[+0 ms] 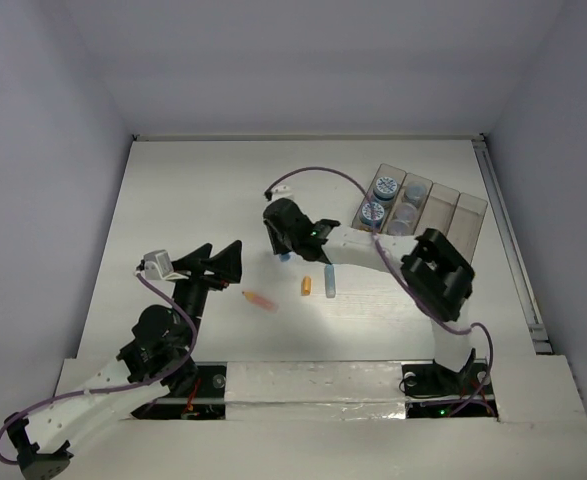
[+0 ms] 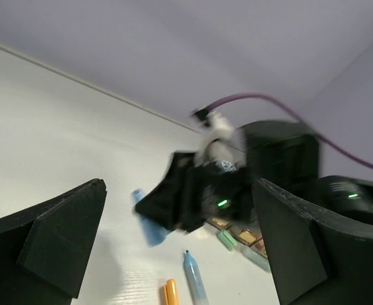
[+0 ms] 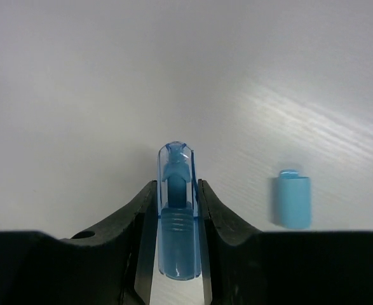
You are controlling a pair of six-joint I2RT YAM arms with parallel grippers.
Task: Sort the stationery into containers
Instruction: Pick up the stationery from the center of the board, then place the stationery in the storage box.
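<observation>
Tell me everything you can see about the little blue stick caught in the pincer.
The blue stick is a short capsule of see-through blue plastic with a rounded tip and a darker ribbed core inside. It points straight out from the right pincer, whose two black fingers press on its sides. Its tip juts out over the white table; whether it touches the table is unclear. A pale blue cap lies apart beside it.

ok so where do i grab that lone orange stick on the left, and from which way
Best the middle of the orange stick, from straight above. It lies flat on the table at a slant, with bare surface along both long sides, so jaws turned square to its length can close on its narrow width.
</observation>
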